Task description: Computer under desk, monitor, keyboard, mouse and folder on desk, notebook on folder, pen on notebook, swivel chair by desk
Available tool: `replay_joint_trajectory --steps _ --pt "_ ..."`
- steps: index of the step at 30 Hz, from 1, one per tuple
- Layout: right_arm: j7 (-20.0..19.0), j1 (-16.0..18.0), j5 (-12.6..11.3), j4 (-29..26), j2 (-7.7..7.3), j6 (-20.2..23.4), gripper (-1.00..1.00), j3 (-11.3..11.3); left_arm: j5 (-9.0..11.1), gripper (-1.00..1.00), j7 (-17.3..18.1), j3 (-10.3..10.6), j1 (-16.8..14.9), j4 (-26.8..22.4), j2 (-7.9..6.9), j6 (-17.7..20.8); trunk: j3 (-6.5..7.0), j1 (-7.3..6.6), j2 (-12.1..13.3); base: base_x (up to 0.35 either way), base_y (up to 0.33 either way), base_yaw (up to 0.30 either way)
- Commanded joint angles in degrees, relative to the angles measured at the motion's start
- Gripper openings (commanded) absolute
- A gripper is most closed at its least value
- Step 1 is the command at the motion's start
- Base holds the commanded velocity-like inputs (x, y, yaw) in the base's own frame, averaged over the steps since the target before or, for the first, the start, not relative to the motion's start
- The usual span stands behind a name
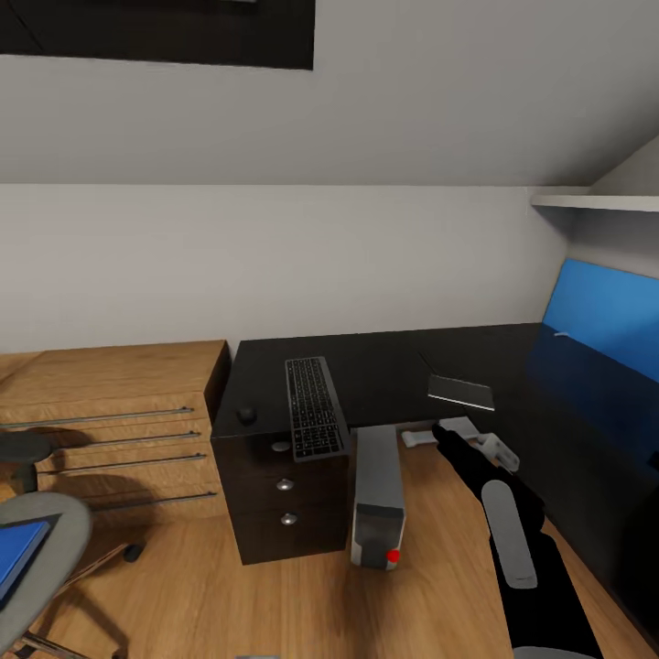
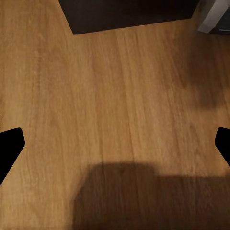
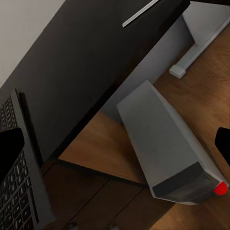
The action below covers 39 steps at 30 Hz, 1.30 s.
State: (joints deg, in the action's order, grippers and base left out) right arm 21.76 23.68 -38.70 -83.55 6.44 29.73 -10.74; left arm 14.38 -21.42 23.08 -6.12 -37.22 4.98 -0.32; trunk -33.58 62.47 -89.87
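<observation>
Desk (image 1: 384, 366) bears one keyboard (image 1: 315, 408), one mouse (image 1: 246, 414).

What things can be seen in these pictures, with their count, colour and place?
Glossy black L-shaped desk: one, against the white wall.
Slim dark grey keyboard: one, on the desk, overhanging its front edge.
Small rounded black mouse: one, on the desk, left of the keyboard.
Thin dark notebook: one, on the desk.
Silver-grey computer tower: one, on the floor, partly under the desk.
Bright blue folder: one, on the grey swivel chair.
Light-wood drawer cabinet: one, left of the desk.
Right tool: black, at the desk's edge.
</observation>
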Motion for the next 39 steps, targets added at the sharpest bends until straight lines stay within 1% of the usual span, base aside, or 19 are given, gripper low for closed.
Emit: replay_joint_trajectory --steps 1,12,20,39 --pt "0.35 0.05 -0.47 0.04 -0.01 0.09 1.0 -0.07 0.56 1.0 -0.46 0.36 -0.05 -0.01 -0.06 -0.07 -0.06 0.0 -0.03 0.0 -0.133 0.246" --pt "0.31 0.05 -0.33 0.06 -0.08 0.15 1.0 0.1 0.59 1.0 -0.46 0.3 -0.05 0.13 -0.06 -0.06 -0.61 0.0 -0.03 0.0 -0.237 0.209" --pt "0.37 0.05 -0.33 0.06 -0.06 0.15 1.0 0.1 0.64 1.0 -0.46 0.3 -0.07 0.13 -0.06 -0.03 -1.25 0.0 -0.03 0.0 -0.031 0.108" --pt "0.13 0.05 -0.41 0.14 -0.2 0.15 1.0 0.1 0.65 1.0 -0.46 0.3 -0.04 0.13 -0.06 -0.03 -2.89 0.0 -0.03 0.0 -0.001 0.005"
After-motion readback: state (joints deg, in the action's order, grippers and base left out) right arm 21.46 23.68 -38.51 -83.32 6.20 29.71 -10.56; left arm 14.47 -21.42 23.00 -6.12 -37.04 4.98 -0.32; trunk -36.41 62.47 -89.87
